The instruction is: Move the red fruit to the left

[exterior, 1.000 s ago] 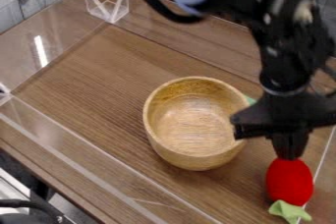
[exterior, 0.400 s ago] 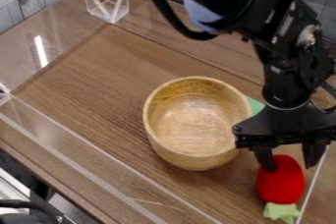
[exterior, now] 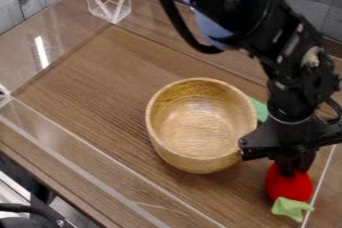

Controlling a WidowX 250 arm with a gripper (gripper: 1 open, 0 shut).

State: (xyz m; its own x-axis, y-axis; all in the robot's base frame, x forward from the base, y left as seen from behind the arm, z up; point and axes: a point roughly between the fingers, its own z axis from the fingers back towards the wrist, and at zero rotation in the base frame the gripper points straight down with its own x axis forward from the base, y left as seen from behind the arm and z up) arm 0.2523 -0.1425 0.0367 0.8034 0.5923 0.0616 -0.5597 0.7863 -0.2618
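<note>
You are looking at the black arm reaching down at the right side of the wooden counter (exterior: 94, 82). Its fingers (exterior: 289, 165) are pointing steeply downward and are closing narrowly around the top of the red fruit (exterior: 290, 183); whether they are actually gripping it cannot be confirmed. The red fruit is sitting on the counter near the lower right corner, just beside the wooden bowl (exterior: 201, 124), with its light green leafy cap (exterior: 291, 208) pointing toward the front edge. A green block (exterior: 258, 107) is showing behind the bowl's right rim.
</note>
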